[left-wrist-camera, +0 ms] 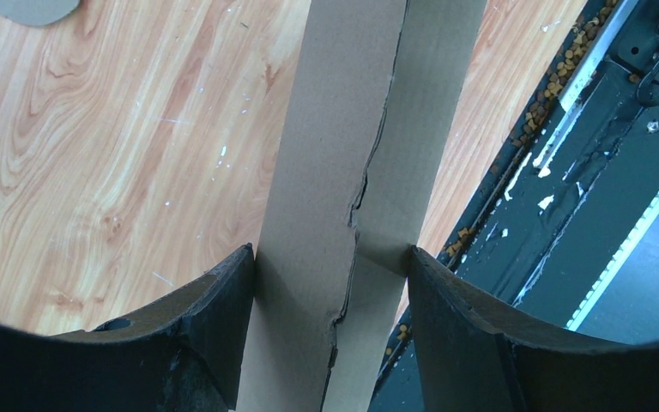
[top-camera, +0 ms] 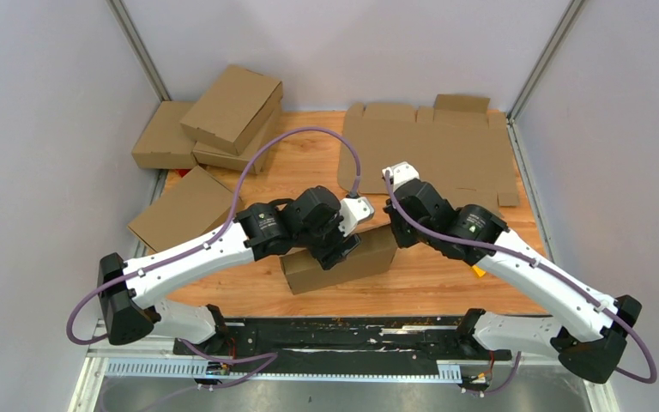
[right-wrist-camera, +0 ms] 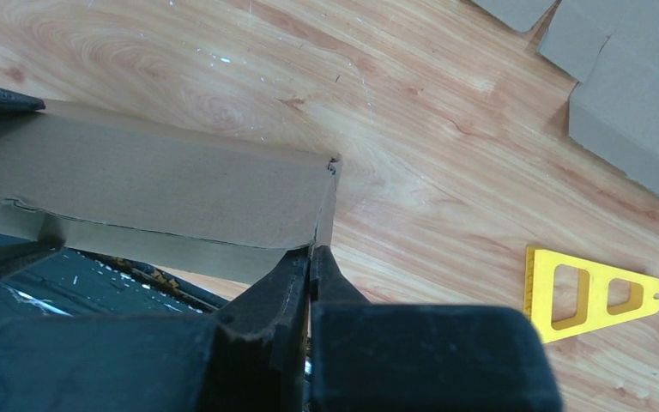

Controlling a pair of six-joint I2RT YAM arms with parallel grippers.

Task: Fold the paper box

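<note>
While the paper box (top-camera: 376, 254) lies near the middle of the desk's (top-camera: 309, 163) near edge, the left gripper (left-wrist-camera: 332, 257) straddles it from above, its fingers (left-wrist-camera: 223, 296) spread and pressed against the two long sides. The right gripper's (right-wrist-camera: 311, 253) fingers are pressed together, their tips touching the upper corner of the box's right end. A flat cardboard sheet (top-camera: 429, 150) lies toward the far right corner. Other brown boxes (top-camera: 232, 107) are piled at the far left corner, and a yellow triangle (right-wrist-camera: 588, 292) lies near the right edge.

Left tool (left-wrist-camera: 332, 257) gripping wide, right tool (right-wrist-camera: 312, 256) pinched closed
</note>
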